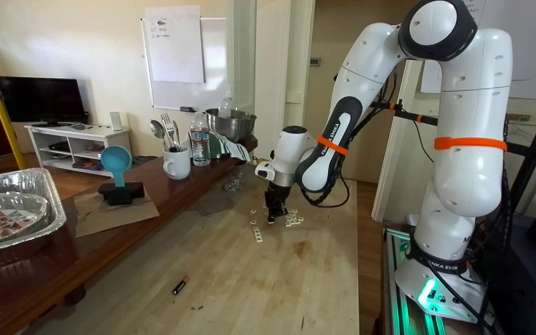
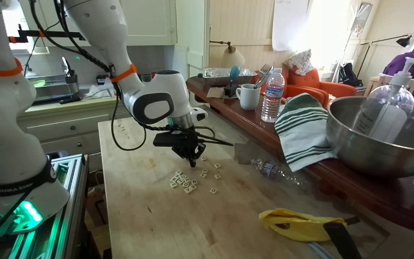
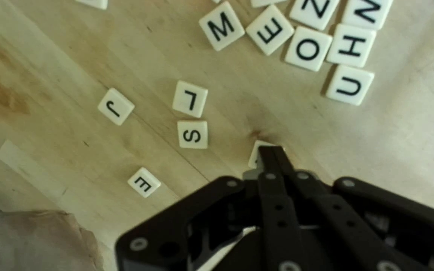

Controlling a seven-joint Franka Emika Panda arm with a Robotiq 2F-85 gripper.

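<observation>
Dark polished wood formed a ledge [image 1: 58, 260] along the left of the frame in an exterior view, carrying a foil tray [image 1: 56, 204], a white mug [image 1: 177, 165] of cutlery [image 1: 169, 131] and an upright water bottle [image 1: 200, 148]. Beside it spread the pale wooden surface [image 1: 314, 284], with a battery [image 1: 179, 285] lying left of centre toward the bottom. Small white letter tiles [image 1: 257, 234] were scattered near the middle of that frame, and I reached down among them.

In the wrist view my tool [image 3: 271, 149] came in from the bottom, right of centre, its fingers [image 3: 265, 162] pressed together with no gap and nothing gripped that I could see. One half-hidden tile [image 3: 254, 156] peeked out past their tips; whether I touched it, I could not tell. Left of it, near the middle of the frame, lay the S tile [image 3: 192, 134], with the L tile [image 3: 190, 99] just above. The J tile [image 3: 116, 106] sat farther left, and an E tile [image 3: 144, 182] lower down. Across the top, from the middle to the right, the M tile [image 3: 222, 26], O tile [image 3: 308, 49], H tile [image 3: 351, 45] and U tile [image 3: 350, 85] lay bunched with others.

In an exterior view, a clear bottle [image 2: 270, 169] lay on its side to the right of the tiles, near a brown sheet [image 2: 243, 154], and a yellow fabric item [image 2: 295, 225] rested at the lower right.
</observation>
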